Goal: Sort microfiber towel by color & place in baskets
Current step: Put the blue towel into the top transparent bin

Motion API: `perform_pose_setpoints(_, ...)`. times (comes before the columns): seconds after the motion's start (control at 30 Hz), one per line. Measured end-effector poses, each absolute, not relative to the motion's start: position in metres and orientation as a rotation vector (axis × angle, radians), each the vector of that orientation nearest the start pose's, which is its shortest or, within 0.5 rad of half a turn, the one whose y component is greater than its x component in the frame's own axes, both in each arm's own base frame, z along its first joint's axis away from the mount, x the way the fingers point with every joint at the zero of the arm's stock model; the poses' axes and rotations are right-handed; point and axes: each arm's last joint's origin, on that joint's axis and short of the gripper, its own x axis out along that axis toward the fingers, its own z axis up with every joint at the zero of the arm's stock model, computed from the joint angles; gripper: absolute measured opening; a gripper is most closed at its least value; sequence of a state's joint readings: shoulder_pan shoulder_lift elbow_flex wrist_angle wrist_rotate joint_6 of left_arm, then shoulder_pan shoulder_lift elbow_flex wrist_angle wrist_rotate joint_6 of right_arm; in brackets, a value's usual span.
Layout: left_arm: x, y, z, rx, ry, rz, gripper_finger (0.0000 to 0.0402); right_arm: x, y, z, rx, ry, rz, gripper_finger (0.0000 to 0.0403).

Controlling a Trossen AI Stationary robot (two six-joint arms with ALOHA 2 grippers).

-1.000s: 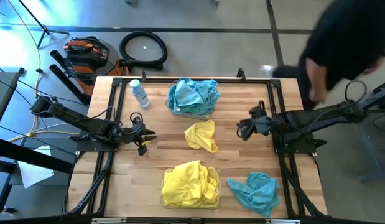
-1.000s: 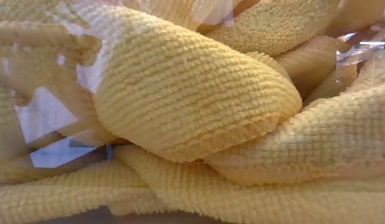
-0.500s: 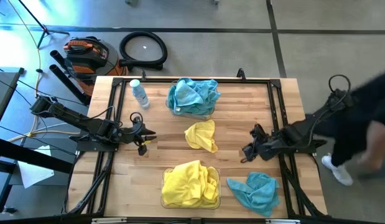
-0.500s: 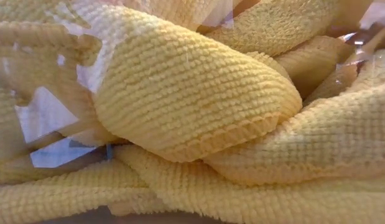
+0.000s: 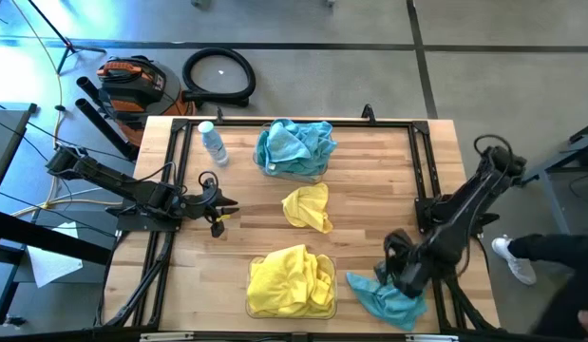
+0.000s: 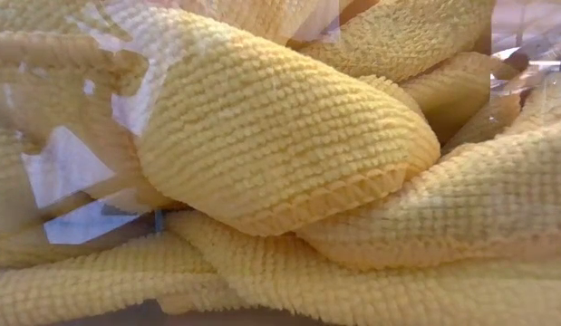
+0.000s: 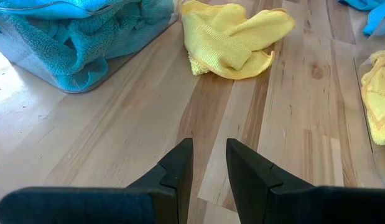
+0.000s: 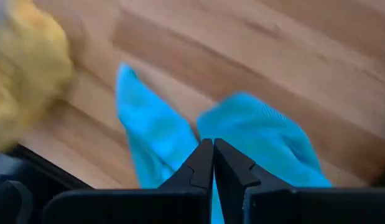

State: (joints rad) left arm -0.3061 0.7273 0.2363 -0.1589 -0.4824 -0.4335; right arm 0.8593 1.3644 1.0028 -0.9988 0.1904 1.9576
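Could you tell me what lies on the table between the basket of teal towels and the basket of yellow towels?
In the high view, one loose yellow towel lies on the bare wood between the teal basket and the yellow basket, touching neither.

Nubby cloth towels, wooden table

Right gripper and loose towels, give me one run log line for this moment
right gripper: shut, over loose teal towel | left gripper: idle, slightly open | yellow towel: unsorted

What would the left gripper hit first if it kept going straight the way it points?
Probably the loose yellow towel on the table: the left gripper points across bare wood toward it, slightly open. The blue basket lies off to one side.
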Motion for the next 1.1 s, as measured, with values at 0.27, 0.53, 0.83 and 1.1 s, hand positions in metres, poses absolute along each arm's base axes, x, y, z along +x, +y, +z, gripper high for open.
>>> perform_pose_setpoints(0.27, 0.139, -0.030, 0.160, -0.170, 0.550, 0.295, 0.0085, 0.161, 0.231, 0.229, 0.767, 1.302, -0.705, 0.0012)
perform_pose_setpoints(0.53, 0.139, -0.030, 0.160, -0.185, 0.555, 0.280, 0.0085, 0.166, 0.255, 0.205, 0.807, 1.320, -0.672, 0.0017)
perform_pose_setpoints(0.83, 0.139, -0.031, 0.160, -0.188, 0.556, 0.275, 0.0085, 0.165, 0.256, 0.189, 0.797, 1.376, -0.721, 0.0116)
perform_pose_setpoints(1.1, 0.139, -0.031, 0.160, -0.188, 0.556, 0.274, 0.0085, 0.163, 0.252, 0.154, 0.945, 1.349, -0.696, 0.0220)
